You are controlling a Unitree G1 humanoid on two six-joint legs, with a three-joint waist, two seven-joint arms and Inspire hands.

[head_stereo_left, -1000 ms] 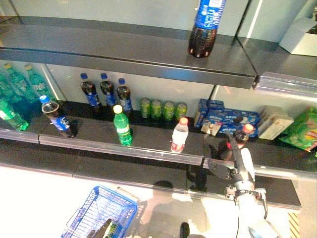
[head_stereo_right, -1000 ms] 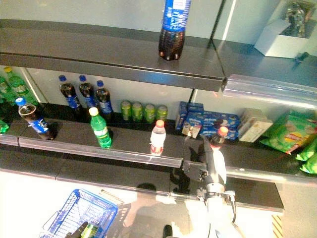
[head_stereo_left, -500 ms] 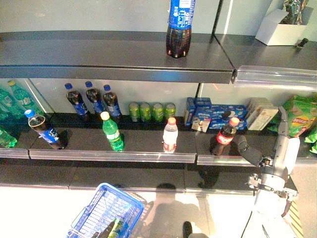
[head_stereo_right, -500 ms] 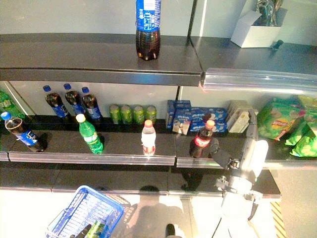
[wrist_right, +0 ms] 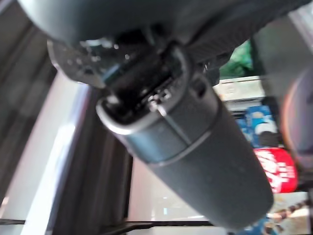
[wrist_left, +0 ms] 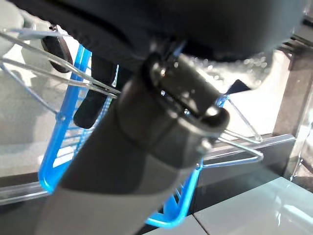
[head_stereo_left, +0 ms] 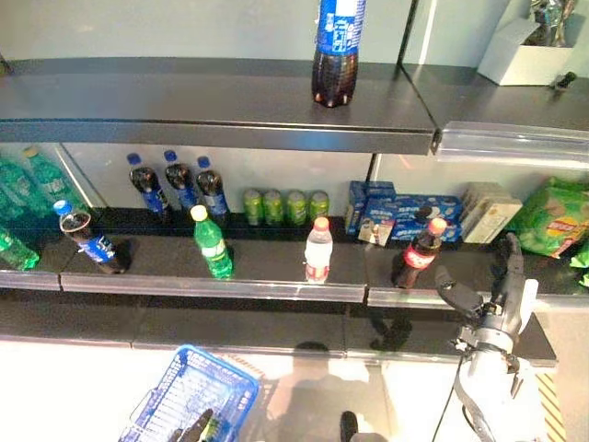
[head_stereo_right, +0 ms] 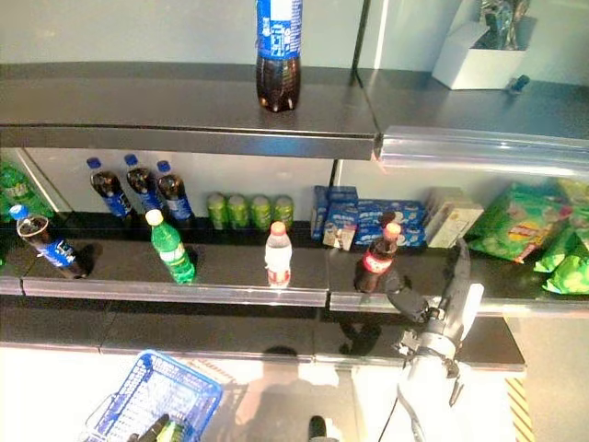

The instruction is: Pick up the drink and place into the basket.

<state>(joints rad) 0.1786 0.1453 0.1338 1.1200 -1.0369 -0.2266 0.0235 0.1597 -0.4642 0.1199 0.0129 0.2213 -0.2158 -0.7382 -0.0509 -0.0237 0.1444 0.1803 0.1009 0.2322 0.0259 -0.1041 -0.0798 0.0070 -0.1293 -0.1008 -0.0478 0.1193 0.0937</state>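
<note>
Shelving is spanning the scene. At lower left, the left hand (head_stereo_left: 195, 429) is curling round the handle of the blue basket (head_stereo_left: 175, 405). On the middle shelf (head_stereo_left: 276, 267), the red-capped cola bottle (head_stereo_left: 415, 255) is standing upright. Just beside it, the right hand (head_stereo_left: 492, 295) is hovering, fingers straight and spread, holding nothing.

Green cans (head_stereo_left: 286, 206), blue boxes (head_stereo_left: 405, 214), green bags (head_stereo_left: 552, 217) on shelf (head_stereo_left: 230, 276).

The right hand (head_stereo_left: 492, 293) is raised with straight fingers (thumb spread); the left hand (head_stereo_left: 195, 429) hangs low.
</note>
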